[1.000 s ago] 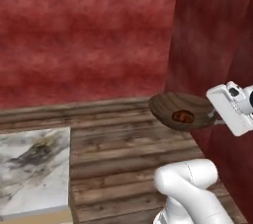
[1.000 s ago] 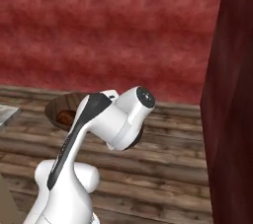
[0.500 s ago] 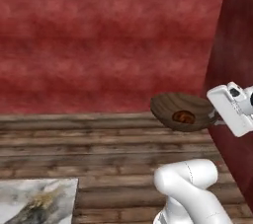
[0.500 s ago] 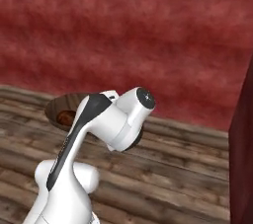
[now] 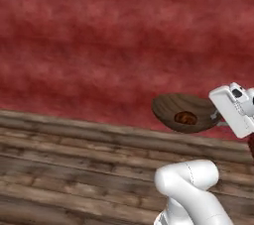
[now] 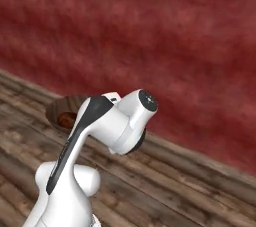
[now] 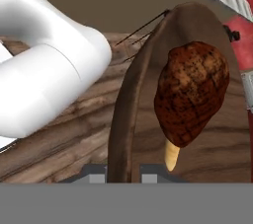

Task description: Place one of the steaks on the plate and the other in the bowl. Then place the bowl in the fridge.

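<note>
The dark brown wooden bowl [image 5: 181,106] hangs in the air above the plank floor, held by its rim at the right side. My gripper [image 5: 217,117] is shut on that rim. A dark reddish-brown drumstick [image 5: 185,118] lies inside the bowl. From the right base view the bowl [image 6: 61,107] and its drumstick [image 6: 65,119] peek out behind my arm. In the hand view the bowl's rim [image 7: 122,119] runs up between my gripper [image 7: 123,174] fingers, and the drumstick [image 7: 190,97] rests just right of it. The plate and the fridge are out of view.
A mottled red wall [image 5: 109,35] spans the background. Brown wooden planks [image 5: 59,159] run below it. My own white arm [image 6: 107,121] blocks much of the right base view.
The whole picture has swept sideways as the base moves: the marble counter and the dark red panel have left the views. The bowl stays in my gripper with the drumstick inside.
</note>
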